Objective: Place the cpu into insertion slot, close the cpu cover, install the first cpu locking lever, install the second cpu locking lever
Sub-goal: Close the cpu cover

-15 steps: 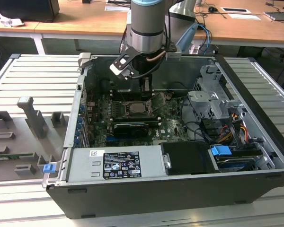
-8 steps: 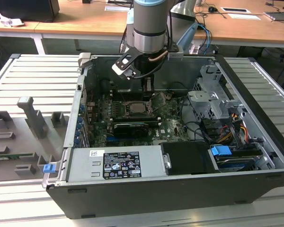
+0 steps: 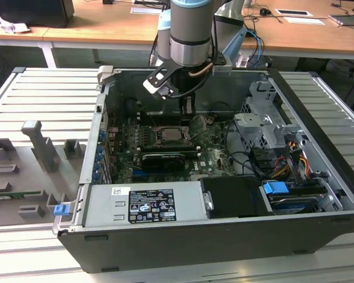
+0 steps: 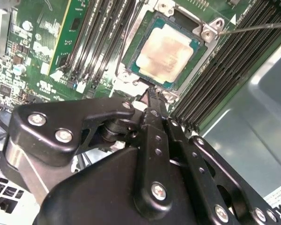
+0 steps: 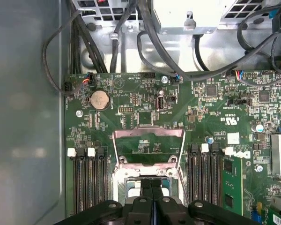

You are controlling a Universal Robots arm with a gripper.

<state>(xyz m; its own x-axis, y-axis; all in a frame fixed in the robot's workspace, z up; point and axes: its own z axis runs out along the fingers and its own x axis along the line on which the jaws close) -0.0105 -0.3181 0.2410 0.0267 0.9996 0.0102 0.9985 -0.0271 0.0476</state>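
Just beyond the tool (image 4: pixel 150 95), tips pinched together, sits the cpu (image 4: pixel 165 52).

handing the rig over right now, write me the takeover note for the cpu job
Gripper: fingers shut, nothing held, tip down at the edge of the insertion slot.
Cpu: lies face up in the slot and looks seated.
Cpu cover: open, swung back off the slot.
Done: cpu placed.
Left: close the cover, install both locking levers. One lever rod sticks out free beside the slot.
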